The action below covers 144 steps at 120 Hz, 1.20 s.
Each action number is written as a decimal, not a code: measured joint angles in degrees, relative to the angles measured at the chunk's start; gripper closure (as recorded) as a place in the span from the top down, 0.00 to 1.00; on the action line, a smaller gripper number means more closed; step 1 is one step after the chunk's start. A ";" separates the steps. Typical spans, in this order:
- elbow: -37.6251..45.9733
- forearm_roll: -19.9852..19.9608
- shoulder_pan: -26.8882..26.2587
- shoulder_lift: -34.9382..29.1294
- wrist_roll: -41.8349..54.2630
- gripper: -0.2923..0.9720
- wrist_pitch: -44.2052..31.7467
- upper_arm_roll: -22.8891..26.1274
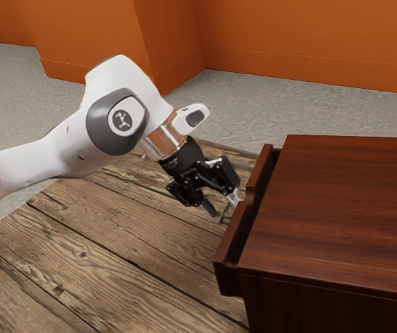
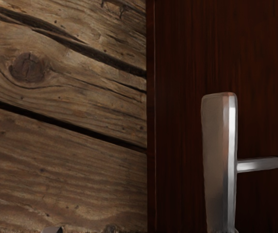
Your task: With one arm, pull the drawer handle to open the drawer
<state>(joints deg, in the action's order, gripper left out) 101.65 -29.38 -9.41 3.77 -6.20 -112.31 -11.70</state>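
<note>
My black two-piece fingers (image 1: pixel 223 202) stand spread, pinching nothing that I can make out, right up at the brushed-metal bar handle (image 1: pixel 234 206). The handle is mounted on the dark reddish-brown wooden drawer front (image 1: pixel 246 208), straight ahead of the fingertips. From the hand's camera the bar (image 2: pixel 219 160) lies to one side of the fingers' midline, so I judge it needs centring before I close. I count one drawer, one handle and one matching wooden cabinet (image 1: pixel 337 208), which stands on the rough plank desk (image 1: pixel 101 263). On the bar I can see one short metal post (image 2: pixel 258 164) tying it to the front. The handle looks rigid and smooth, so I expect it to be slippery under the pads. I would take it across the bar's thin faces, near that post, with the tips hooked behind it. The drawer itself looks solid and fairly heavy, and I expect it to run stiffly on a straight pull away from the cabinet.
</note>
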 joint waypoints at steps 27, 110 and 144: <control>1.91 0.40 -1.09 -1.99 0.19 0.53 -0.43 -1.63; 4.85 1.21 -3.99 -4.19 0.56 0.53 -0.65 -5.69; 6.19 1.31 -4.48 -5.12 0.67 0.53 -0.65 -8.63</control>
<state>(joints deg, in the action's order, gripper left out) 107.84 -28.07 -13.89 -1.35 -5.53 -112.95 -20.33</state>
